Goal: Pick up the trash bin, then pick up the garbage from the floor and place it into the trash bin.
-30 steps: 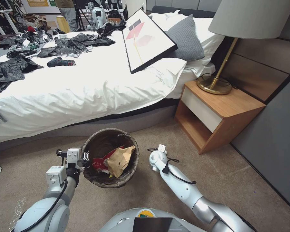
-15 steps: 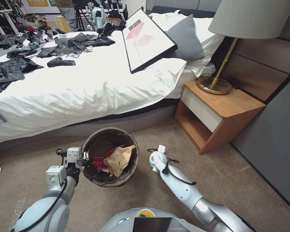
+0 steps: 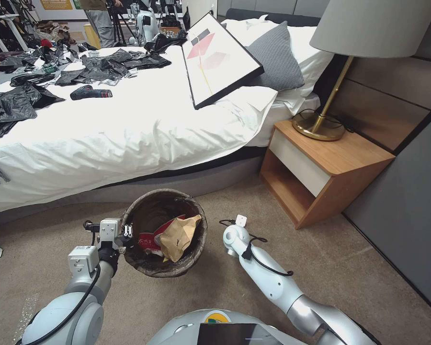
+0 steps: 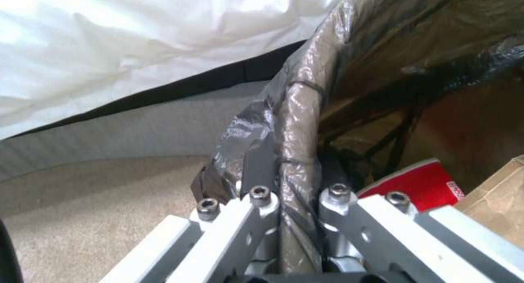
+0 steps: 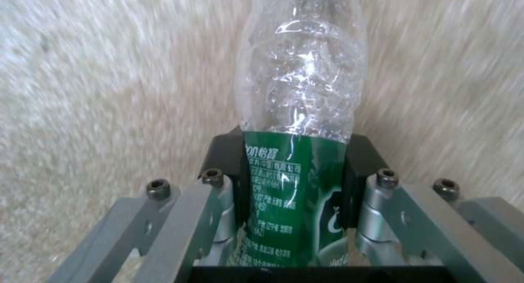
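Filling the far half of the head view is the bed, its white sheet strewn with black plastic bags; the wooden nightstand stands at about two o'clock from the robot. Over the carpet just ahead, near twelve o'clock, hangs the trash bin, its dark liner folded over the rim. The left gripper sits at the bin's nine o'clock edge, its fingers pressed together on the lined rim, one inside and one outside, as the left wrist view shows. Inside the bin lie a tan paper bag and red-and-white paper.

At the bin's three o'clock, just beside it and low over the carpet, is the right gripper, pinching a clear plastic bottle with a green label. The bottle's long axis runs straight out along the fingers. Judging from this, the bottle must travel toward nine o'clock and upward to clear the rim; the right arm alone is placed for that.
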